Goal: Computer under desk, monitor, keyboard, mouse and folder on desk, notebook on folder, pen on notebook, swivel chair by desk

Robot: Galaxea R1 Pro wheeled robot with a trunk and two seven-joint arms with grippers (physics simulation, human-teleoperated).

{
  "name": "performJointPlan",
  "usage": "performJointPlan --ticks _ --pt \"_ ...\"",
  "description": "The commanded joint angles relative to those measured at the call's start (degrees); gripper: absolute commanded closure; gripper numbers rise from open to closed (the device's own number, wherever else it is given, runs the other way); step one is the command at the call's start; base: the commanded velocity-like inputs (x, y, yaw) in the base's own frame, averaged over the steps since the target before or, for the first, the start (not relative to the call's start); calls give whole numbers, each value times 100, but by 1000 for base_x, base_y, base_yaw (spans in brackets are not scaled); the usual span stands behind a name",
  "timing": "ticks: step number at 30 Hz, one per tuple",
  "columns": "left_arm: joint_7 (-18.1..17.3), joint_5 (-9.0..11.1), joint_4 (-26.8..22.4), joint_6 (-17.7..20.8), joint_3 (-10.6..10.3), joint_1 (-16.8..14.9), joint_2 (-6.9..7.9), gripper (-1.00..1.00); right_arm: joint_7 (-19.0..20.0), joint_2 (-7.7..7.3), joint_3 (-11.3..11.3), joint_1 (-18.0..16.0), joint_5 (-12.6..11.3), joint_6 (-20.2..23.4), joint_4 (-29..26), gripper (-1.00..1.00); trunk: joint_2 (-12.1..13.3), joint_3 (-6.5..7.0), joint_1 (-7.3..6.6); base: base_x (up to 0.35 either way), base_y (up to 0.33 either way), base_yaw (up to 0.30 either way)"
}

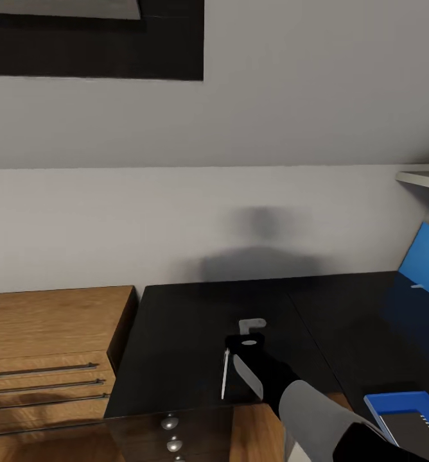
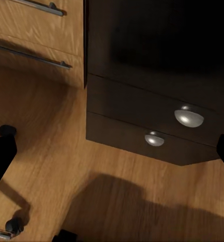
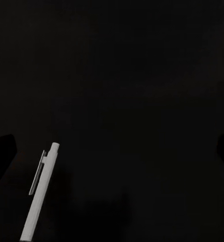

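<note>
White pen [image 1: 225, 373] lies on the desk [image 1: 176, 346] beside the right end effector [image 1: 245, 359], spread open.

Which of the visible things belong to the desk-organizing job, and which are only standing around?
Belong to the job:
desk
pen
notebook
right gripper, beside the pen

Just standing around:
wooden dresser
wall shelf

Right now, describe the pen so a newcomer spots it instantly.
Find the black desk beside the wooden dresser. Near its front edge, above the silver-knobbed drawers, beside the right pincer, lies the pen: the sole slim white stick on the dark top.
</note>
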Motion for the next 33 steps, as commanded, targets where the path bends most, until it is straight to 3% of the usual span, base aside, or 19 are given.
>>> performJointPlan --ticks 1,6,7,9,16,25,33 --pt "10 52 -12 12 4 3 -5 -100 -20 0 29 -26 -22 29 56 -100 -7 -7 2 0 0 0" --pt "16 73 -12 -54 4 3 -12 -100 373 0 -57 -80 -41 -95 351 -100 -127 -61 67 0 0 0" --pt "18 219 -10 -197 4 3 -8 -100 577 0 -86 -89 -72 -133 537 -100 -167 -79 89 0 0 0" --pt "19 300 -5 -241 4 3 -6 -100 621 0 -89 -92 -80 -136 584 -100 -247 -115 133 0 0 0" --pt "19 384 46 -285 4 3 -5 -100 670 0 -97 -94 -118 -97 653 -100 -528 -241 287 0 0 0" --pt "19 386 50 -287 7 3 4 -100 671 0 -101 -94 -367 -49 652 -100 -889 -402 485 0 0 5" --pt "19 386 50 -287 6 3 4 -100 668 0 -103 -94 -412 -65 659 -100 -1210 -546 660 0 0 207"
